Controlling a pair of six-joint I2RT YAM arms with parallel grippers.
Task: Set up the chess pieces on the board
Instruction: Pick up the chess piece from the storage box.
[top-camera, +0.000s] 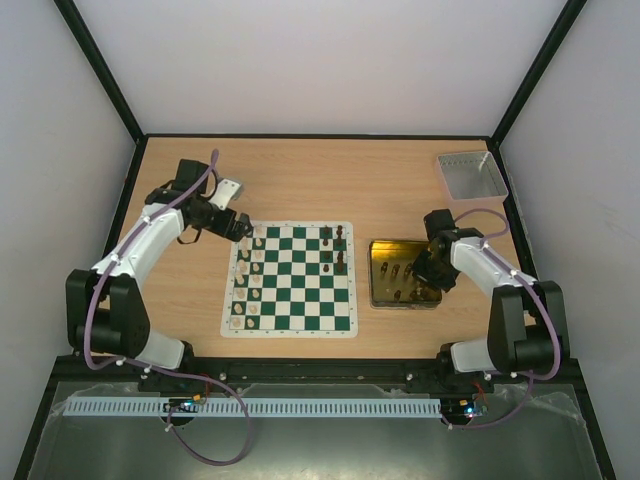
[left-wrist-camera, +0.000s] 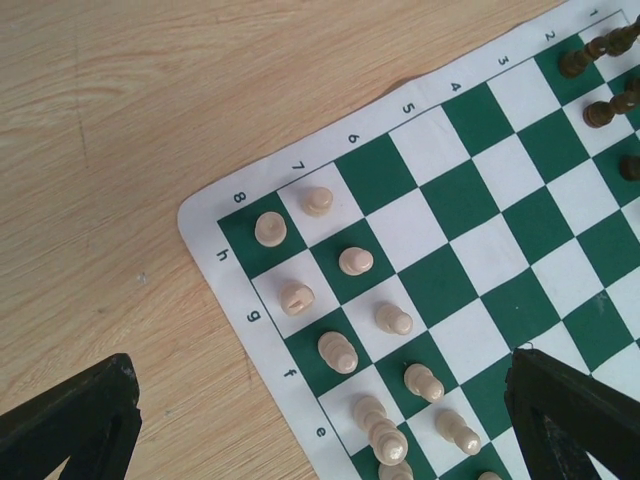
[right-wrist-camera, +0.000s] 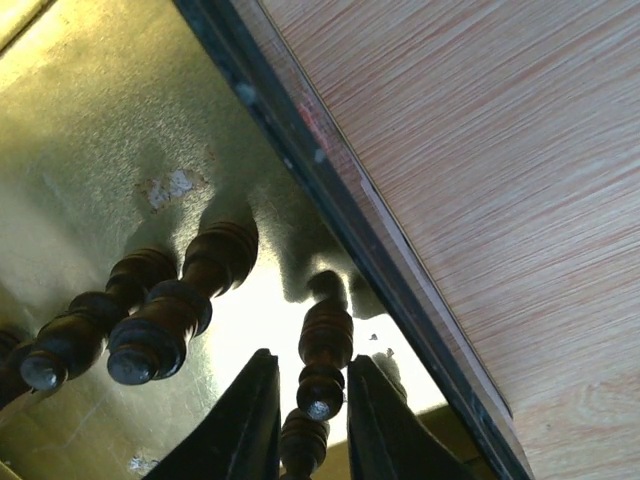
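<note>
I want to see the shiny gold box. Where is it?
In the top view, the gold tin sits on the table's right side, just right of the chess board, under the right gripper, with dark pieces in it.

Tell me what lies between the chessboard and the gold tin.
Only a bare strip of wooden table separates the chessboard from the gold tin; the top view shows it.

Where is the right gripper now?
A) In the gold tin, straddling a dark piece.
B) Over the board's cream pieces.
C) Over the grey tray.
A: the right gripper has its fingers on either side of a dark chess piece in the gold tin.
</note>
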